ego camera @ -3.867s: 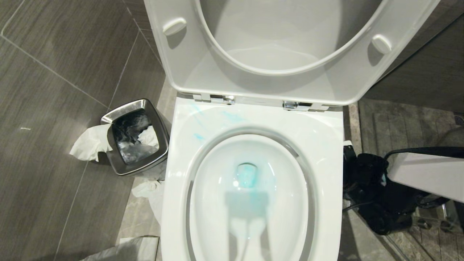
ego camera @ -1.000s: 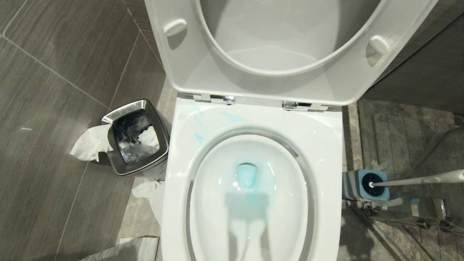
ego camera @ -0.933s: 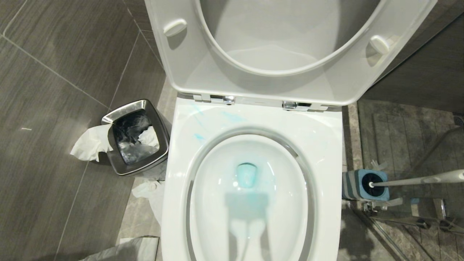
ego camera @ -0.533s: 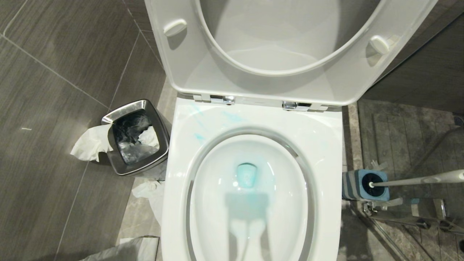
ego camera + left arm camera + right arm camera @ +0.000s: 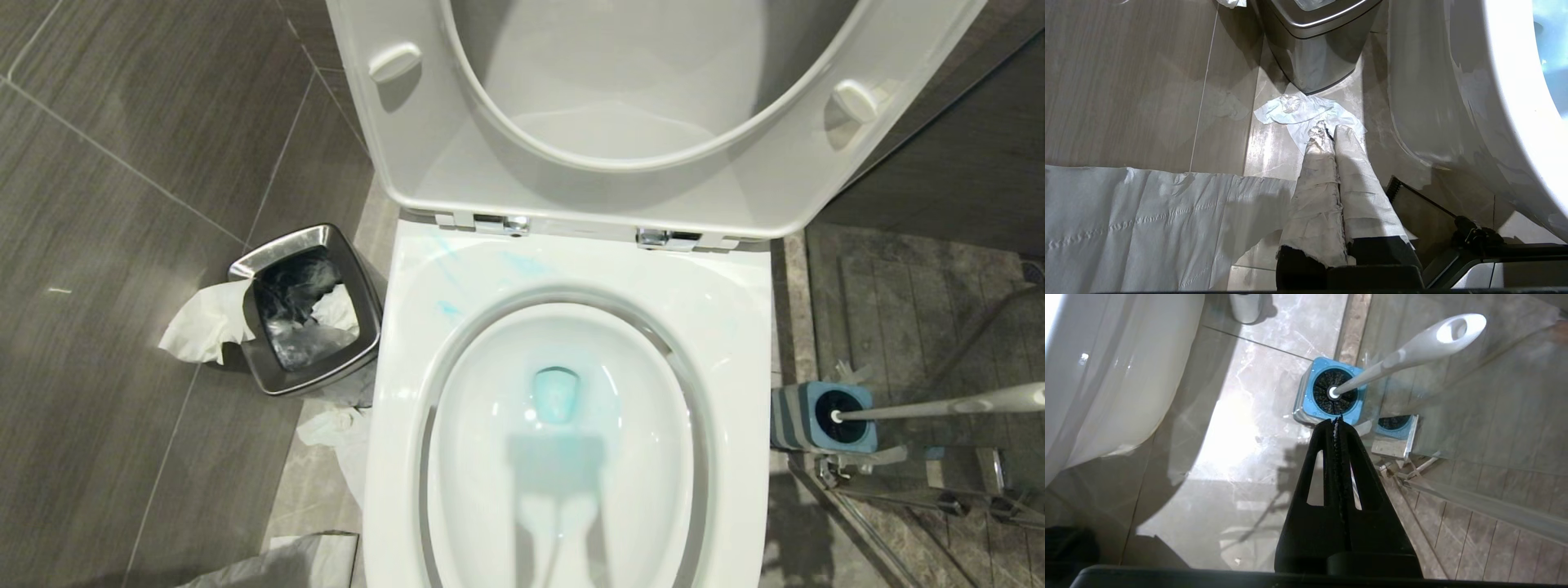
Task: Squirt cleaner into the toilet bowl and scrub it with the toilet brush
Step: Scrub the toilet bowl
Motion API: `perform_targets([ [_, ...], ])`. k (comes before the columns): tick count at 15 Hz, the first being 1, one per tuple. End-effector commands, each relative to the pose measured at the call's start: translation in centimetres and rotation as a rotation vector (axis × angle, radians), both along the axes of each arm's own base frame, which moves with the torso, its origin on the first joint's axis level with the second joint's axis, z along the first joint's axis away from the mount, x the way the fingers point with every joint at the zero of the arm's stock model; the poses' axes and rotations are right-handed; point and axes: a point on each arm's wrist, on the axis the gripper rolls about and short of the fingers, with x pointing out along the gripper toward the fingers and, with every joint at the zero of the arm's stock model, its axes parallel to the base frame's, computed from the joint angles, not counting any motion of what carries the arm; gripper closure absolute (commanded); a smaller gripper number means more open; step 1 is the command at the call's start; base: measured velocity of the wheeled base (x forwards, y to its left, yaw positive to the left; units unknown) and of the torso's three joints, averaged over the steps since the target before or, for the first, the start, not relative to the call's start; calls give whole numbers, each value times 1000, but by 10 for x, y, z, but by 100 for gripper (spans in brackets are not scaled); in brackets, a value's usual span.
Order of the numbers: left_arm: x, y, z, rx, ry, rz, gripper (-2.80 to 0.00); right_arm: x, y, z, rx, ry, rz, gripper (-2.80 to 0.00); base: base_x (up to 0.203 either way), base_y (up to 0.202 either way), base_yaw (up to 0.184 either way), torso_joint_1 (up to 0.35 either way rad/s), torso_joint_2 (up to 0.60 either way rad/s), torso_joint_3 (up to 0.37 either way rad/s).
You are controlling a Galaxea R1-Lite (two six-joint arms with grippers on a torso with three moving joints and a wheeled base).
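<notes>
Two grippers are mine to choose from, and going left to right settles which one the next move belongs to. My left gripper (image 5: 1329, 131) hangs low over the floor on the near left of the toilet bowl (image 5: 408, 392), its paper-wrapped fingers pressed together on nothing, with crumpled tissue (image 5: 1306, 113) just ahead of the tips and the steel waste bin (image 5: 1314, 53) beyond that. Between my two arms lies the bowl itself, seat and lid up, with the cleaner (image 5: 556, 394) already tinting the water at its bottom and streaking the back of the rim. My right gripper (image 5: 1336, 421) is over the floor to the right of the bowl, jaws closed and empty. The toilet brush (image 5: 1404, 351) lies just ahead of its tips: the black bristle head sits down in the blue-topped holder (image 5: 1306, 402), almost under my fingertips, and the long handle leans up and away from me, so its long axis runs forward from the gripper. The right arm is plainly the nearer one. I judge I must part these jaws and reach further along the handle before closing.
</notes>
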Motion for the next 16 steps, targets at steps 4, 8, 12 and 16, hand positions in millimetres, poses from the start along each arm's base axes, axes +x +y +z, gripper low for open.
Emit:
perform_targets([
  [4, 0, 0, 0, 0, 2, 0, 0, 0, 0, -4, 24, 29, -19, 0, 0, 0, 0, 0, 0, 0],
  [8, 0, 0, 0, 0, 2, 0, 0, 3, -1, -2, 36, 40, -9, 0, 0, 0, 0, 0, 0, 0],
  [12, 0, 0, 0, 0, 2, 0, 0, 33, -5, 1, 73, 186, 9, 0, 0, 0, 0, 0, 0, 0],
  [16, 0, 0, 0, 0, 2, 0, 0, 65, -11, -2, 109, 223, 20, 0, 0, 0, 0, 0, 0, 0],
])
